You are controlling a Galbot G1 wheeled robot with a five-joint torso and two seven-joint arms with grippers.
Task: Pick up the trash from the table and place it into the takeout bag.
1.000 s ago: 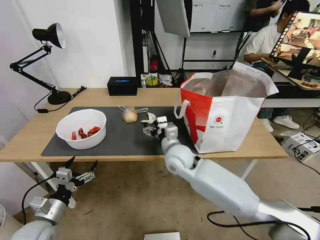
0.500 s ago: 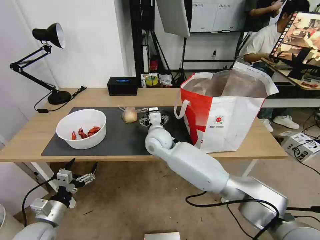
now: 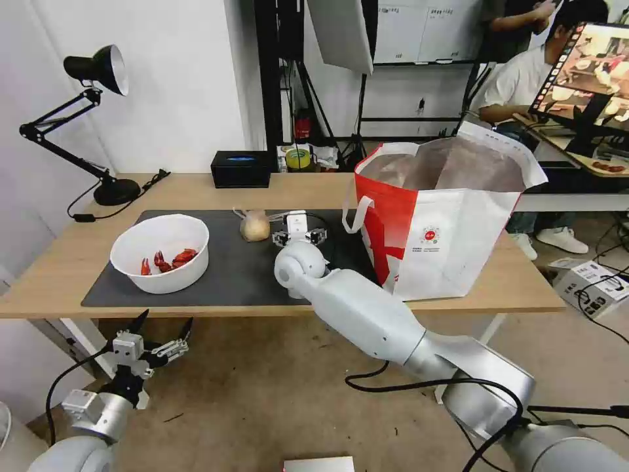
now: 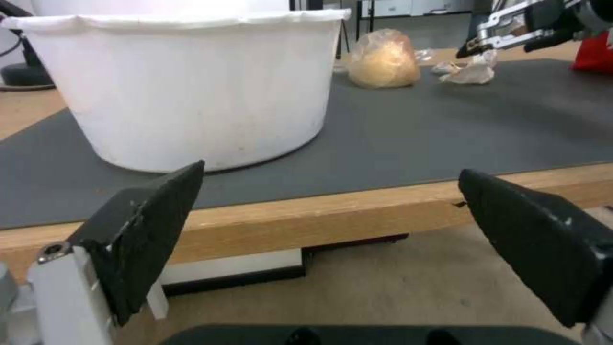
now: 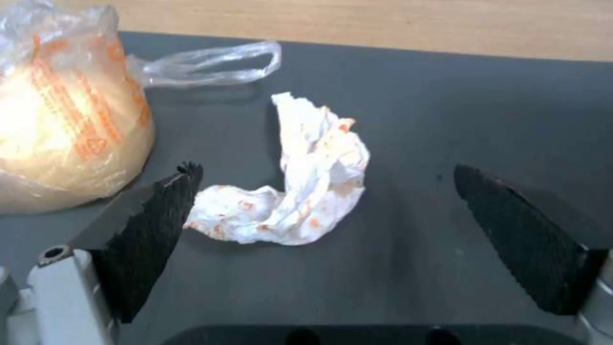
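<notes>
Two tools spread wide, tissue between my right fingers

Two of my tools stood wide apart and held nothing. My left tool (image 3: 160, 330) hung nearest, below the tabletop (image 3: 59, 262) edge, facing the white bowl (image 3: 160, 252) of red shells on the grey mat (image 3: 242, 272). Farther in, my right tool (image 5: 325, 211) hovered over the mat with the crumpled tissue (image 5: 300, 191) lying between its fingers (image 5: 153, 225), untouched. The knotted bag (image 3: 255, 225) lay just beside it. Beyond, to the right, the takeout bag (image 3: 445, 223) stood open.
</notes>
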